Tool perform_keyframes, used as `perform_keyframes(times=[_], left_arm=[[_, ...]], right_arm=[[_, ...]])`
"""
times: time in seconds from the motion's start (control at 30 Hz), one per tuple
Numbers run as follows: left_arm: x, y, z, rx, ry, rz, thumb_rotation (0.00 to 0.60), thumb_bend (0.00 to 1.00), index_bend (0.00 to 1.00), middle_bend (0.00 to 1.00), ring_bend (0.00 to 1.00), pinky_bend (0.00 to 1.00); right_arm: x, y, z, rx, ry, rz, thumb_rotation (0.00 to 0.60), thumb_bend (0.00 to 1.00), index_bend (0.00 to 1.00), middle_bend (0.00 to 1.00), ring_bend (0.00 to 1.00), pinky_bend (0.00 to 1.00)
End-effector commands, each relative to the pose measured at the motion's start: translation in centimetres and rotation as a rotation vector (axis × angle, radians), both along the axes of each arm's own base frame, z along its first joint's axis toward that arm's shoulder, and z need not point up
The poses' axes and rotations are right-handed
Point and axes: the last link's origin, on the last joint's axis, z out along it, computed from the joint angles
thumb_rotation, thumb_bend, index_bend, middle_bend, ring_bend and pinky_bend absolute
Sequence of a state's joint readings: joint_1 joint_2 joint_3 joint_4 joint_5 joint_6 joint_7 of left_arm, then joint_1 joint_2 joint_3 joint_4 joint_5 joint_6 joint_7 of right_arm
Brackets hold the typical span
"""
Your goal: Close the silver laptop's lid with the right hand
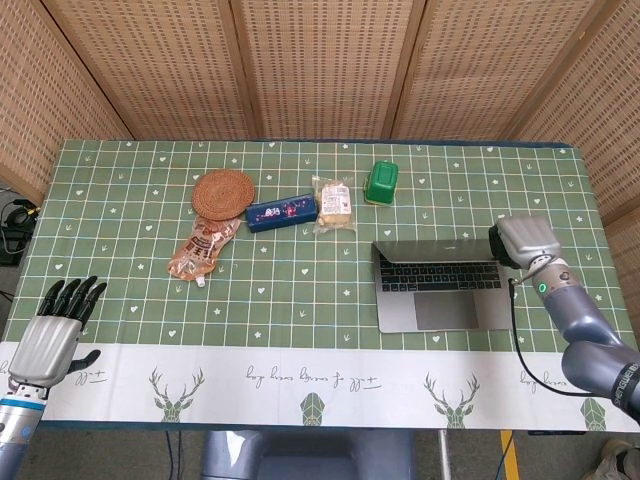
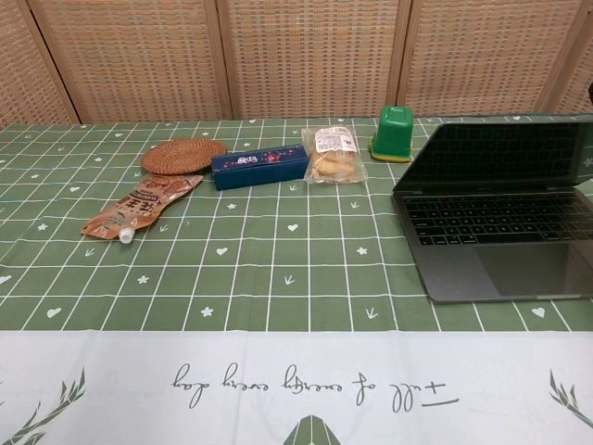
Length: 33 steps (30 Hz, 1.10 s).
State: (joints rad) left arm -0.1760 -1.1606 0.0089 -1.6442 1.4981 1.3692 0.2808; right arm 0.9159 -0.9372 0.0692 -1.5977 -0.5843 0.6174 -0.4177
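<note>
A thin silver laptop [image 1: 440,285] with a dark screen and black keys sits just right of a clear cookie packet [image 1: 333,203] and near a lidded green plastic box [image 1: 381,182]; its contents cannot be seen. The lid leans a little over the keyboard. The right hand [image 1: 525,240] rests against its right edge; its fingers are hidden. The left hand [image 1: 52,335] hangs well left, fingers extended, holding nothing.

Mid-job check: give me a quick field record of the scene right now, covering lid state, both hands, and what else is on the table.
laptop: silver, lid partly lowered over the keyboard, not yet shut
right hand: at the lid's right edge; contact not clear
left hand: near the table's front left corner, fingers apart, holding nothing
green container: behind the laptop
snack packet: beside the blue box
woven coaster: far left, above the orange pouch
</note>
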Motion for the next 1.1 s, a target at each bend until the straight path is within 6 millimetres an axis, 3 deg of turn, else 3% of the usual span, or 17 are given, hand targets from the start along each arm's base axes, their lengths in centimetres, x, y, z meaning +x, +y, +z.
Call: perform_keyframes(times=[0.03,0.6,1.1], left_arm=[[0.0,0.0,0.0,0.0,-0.001,0.0,0.6,0.18,0.0,0.0,0.0,0.0],[0.2,-0.2,-0.2,-0.008,0.003,-0.01,0.6,0.18,0.0,0.0,0.0,0.0],[0.3,-0.5,0.1,-0.003,-0.007,-0.02,0.6,0.18,0.0,0.0,0.0,0.0]], right_arm=[[0.1,0.0,-0.1,0.005,0.003,0.002,0.6,1.0,0.63,0.59,0.49,0.45],[-2.1,0.8,-0.1,0.022,0.008,-0.062,0.6,1.0,0.63,0.59,0.49,0.45],[-1.7,2.1,-1.4,0.075,-0.024,-0.059,0.6,1.0,0.63,0.59,0.49,0.45]])
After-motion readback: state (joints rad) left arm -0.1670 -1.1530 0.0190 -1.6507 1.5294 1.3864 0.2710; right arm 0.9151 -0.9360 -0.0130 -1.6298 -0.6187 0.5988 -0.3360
